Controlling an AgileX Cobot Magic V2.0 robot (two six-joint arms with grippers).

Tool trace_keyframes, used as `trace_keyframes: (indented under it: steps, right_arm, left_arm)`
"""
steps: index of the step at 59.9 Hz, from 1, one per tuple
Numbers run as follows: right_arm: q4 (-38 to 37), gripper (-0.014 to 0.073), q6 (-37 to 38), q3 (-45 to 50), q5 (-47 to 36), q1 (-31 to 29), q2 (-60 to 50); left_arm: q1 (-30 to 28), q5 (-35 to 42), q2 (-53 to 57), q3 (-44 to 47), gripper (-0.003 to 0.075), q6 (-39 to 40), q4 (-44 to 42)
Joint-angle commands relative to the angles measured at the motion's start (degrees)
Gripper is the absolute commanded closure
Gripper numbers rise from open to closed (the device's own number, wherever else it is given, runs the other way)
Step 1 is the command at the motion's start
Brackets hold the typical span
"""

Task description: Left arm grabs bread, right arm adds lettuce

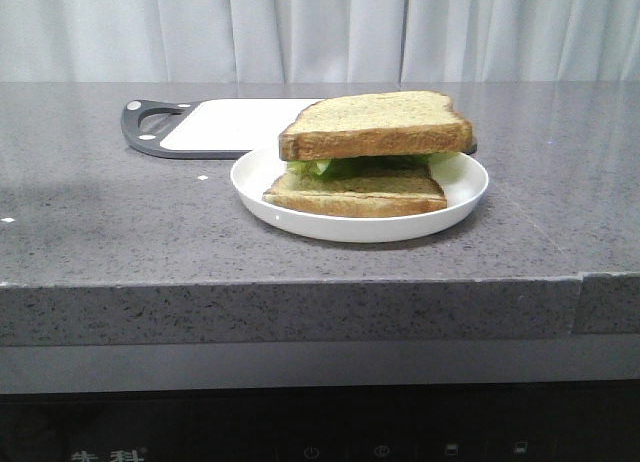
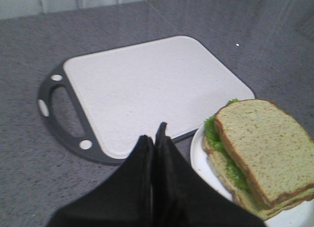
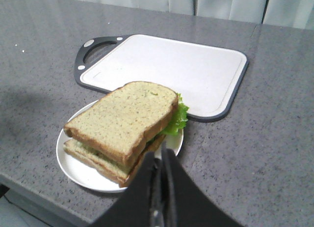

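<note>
A sandwich sits on a white plate (image 1: 470, 187). The thick bread slice (image 1: 375, 124) lies on top, the green lettuce (image 1: 335, 166) under it, and a thinner slice (image 1: 358, 192) at the bottom. The bread (image 2: 265, 146) and lettuce (image 2: 213, 131) also show in the left wrist view, and the bread (image 3: 122, 119) and lettuce (image 3: 176, 120) in the right wrist view. My left gripper (image 2: 154, 138) is shut and empty, above the table beside the plate (image 2: 198, 158). My right gripper (image 3: 161, 156) is shut and empty, above the plate's (image 3: 83, 175) rim. Neither gripper shows in the front view.
A white cutting board (image 1: 240, 122) with a dark handle frame lies on the grey stone table behind the plate; it also shows in the left wrist view (image 2: 147, 89) and the right wrist view (image 3: 171, 70). The table's front edge (image 1: 300, 287) is close to the plate.
</note>
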State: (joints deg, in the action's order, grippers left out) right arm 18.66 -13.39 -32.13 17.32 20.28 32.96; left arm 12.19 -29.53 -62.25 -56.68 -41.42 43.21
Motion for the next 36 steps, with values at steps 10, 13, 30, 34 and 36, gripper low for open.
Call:
trace_keyframes:
  steps: [10,13,30,34,36]
  right_arm:
    - [0.0,0.0654,-0.5,6.3,-10.4,-0.3,-9.2]
    - [0.0,0.0654,-0.5,7.5,-10.0,-0.3,-11.1]
    - [0.0,0.0654,-0.5,11.3,-9.3,-0.3,-20.3]
    - [0.0,0.0654,-0.5,11.3,-9.3,-0.3,-20.3]
    - [0.0,0.0654,-0.5,11.3,-9.3,-0.3,-20.3]
  left_arm:
    - [-0.1,14.9,21.8,17.6,0.0741,0.7,-0.4]
    - [-0.1,15.5,25.4,20.7,0.0741,0.7,-0.4]
    - [-0.1,15.4,40.3,31.4,0.0741,0.7,0.2]
    - [-0.1,15.4,41.5,31.8,0.0741,0.7,0.2]
    - [-0.1,15.4,41.8,31.8,0.0741,0.7,0.2]
